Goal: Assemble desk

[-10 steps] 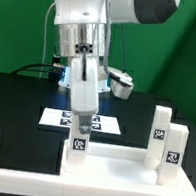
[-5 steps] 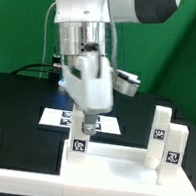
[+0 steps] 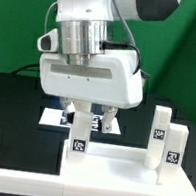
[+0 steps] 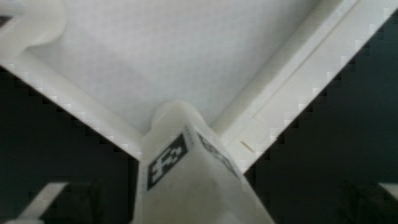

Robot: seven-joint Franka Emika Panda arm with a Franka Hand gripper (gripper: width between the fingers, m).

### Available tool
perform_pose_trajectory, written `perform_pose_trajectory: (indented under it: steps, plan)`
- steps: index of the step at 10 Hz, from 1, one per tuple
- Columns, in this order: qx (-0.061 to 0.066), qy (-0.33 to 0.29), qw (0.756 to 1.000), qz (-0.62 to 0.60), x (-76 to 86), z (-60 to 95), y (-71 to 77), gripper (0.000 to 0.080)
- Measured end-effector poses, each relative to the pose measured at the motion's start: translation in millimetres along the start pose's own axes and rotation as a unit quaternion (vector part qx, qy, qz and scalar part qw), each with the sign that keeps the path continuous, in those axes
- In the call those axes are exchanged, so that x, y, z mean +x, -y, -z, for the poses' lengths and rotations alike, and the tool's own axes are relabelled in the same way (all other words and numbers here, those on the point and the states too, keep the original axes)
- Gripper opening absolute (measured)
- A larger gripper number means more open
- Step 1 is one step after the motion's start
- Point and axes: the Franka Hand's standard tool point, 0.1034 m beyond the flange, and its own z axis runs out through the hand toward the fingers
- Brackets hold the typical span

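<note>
A smooth white plastic tabletop with a raised rim lies on the black desk, three tagged block legs standing on it. Above, the gripper hangs with jaws spread wide, holding nothing; the black-and-white square tags carry no readable writing.

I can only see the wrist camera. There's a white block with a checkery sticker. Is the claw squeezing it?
Observer: No. The claw is open, with its fingers spread apart over that leg.
Operator: Is the block standing up?
Observer: Yes, it stands upright at a corner of the tabletop, on the exterior view's left.
Operator: Are there more blocks?
Observer: Yes, two more legs stand upright side by side at the exterior view's right.
</note>
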Motion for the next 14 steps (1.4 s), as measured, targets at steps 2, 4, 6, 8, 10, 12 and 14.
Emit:
perform_pose_trajectory:
  steps: [2, 4, 6, 8, 10, 12, 14]
  plan:
    - [-0.029, -0.002, 0.974, 0.227, 5.5, 1.6, -3.2, 0.0649]
    - [-0.026, -0.008, 0.963, 0.268, 9.4, -0.1, -3.3, 0.0649]
    - [-0.027, -0.007, 0.970, 0.240, 8.8, -0.9, -4.1, 0.0522]
    - [-0.027, -0.010, 0.986, 0.165, 10.2, -0.8, -5.8, 0.0292]
    - [-0.027, -0.013, 0.996, 0.080, 10.7, -0.7, -6.5, 0.0292]
    - [-0.031, -0.004, 0.997, -0.074, 8.1, 0.2, -6.6, 0.0292]
    - [-0.021, 0.006, 0.958, -0.287, 7.2, -0.7, -4.9, 0.0292]
